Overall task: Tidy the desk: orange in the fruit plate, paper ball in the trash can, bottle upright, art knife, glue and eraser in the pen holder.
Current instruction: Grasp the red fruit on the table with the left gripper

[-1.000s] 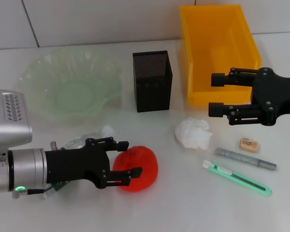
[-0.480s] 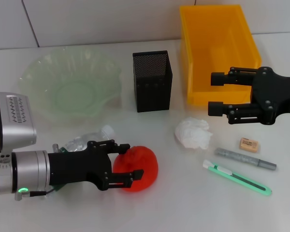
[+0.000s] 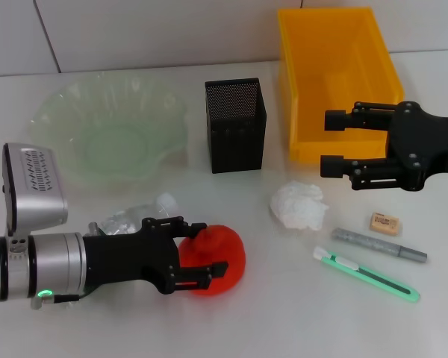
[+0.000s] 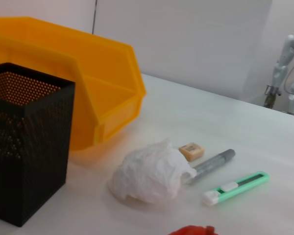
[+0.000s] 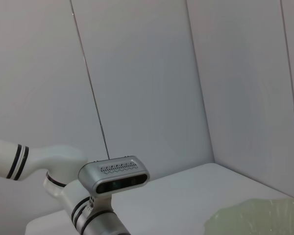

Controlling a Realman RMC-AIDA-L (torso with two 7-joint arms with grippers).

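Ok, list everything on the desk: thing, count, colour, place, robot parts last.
Plate: one, pale green, far left.
Pen holder: one, black mesh, far centre.
Bin: one, yellow, far right.
Paper ball: one, white, in front of the bin.
Eraser: one, tan, right of the paper ball.
Glue: one, grey, near the eraser.
Knife: one, green, nearest edge, right.
Orange: one, red-orange, near left.
Bottle: one, clear, lying beside the orange.
Left end effector: black, open around the orange.
Right end effector: black, open, hovering by the bin's front.
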